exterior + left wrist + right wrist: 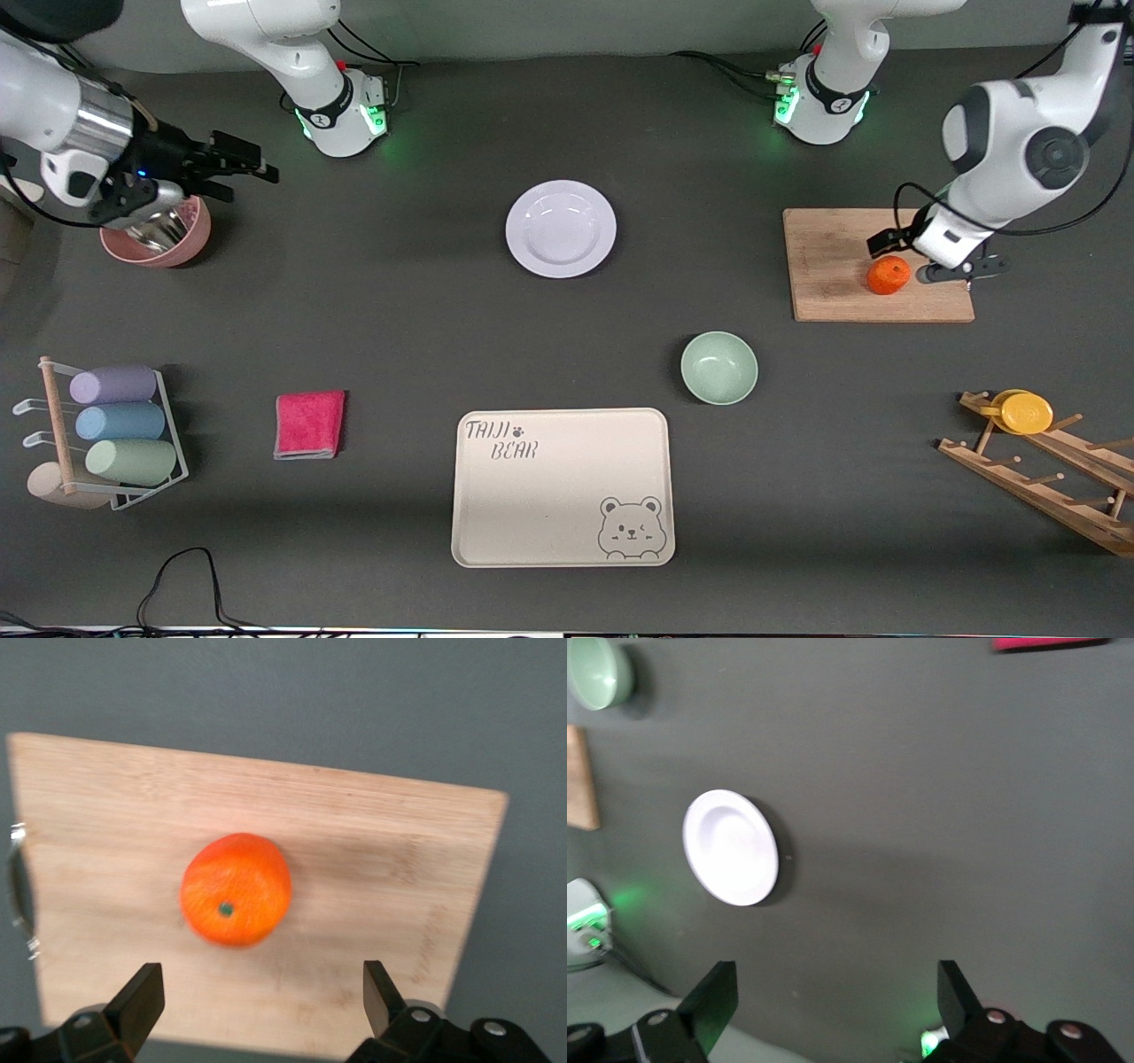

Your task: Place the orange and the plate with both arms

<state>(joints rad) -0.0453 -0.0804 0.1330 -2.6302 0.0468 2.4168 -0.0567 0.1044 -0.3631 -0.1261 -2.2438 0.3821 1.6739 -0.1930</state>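
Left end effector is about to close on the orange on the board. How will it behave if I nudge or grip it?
The orange is round and sits loose on the flat wooden cutting board, so a nudge would probably roll it. Its skin looks finely dimpled, so likely fair grip. The open left end effector has fingers set wider than the fruit, so closing centred should trap it.

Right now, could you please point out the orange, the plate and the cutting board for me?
orange [236, 889]: left wrist view, middle of its peel.
plate [561, 229]: front view, centre of its well.
cutting board [828, 261]: front view, bare wood beside the orange.
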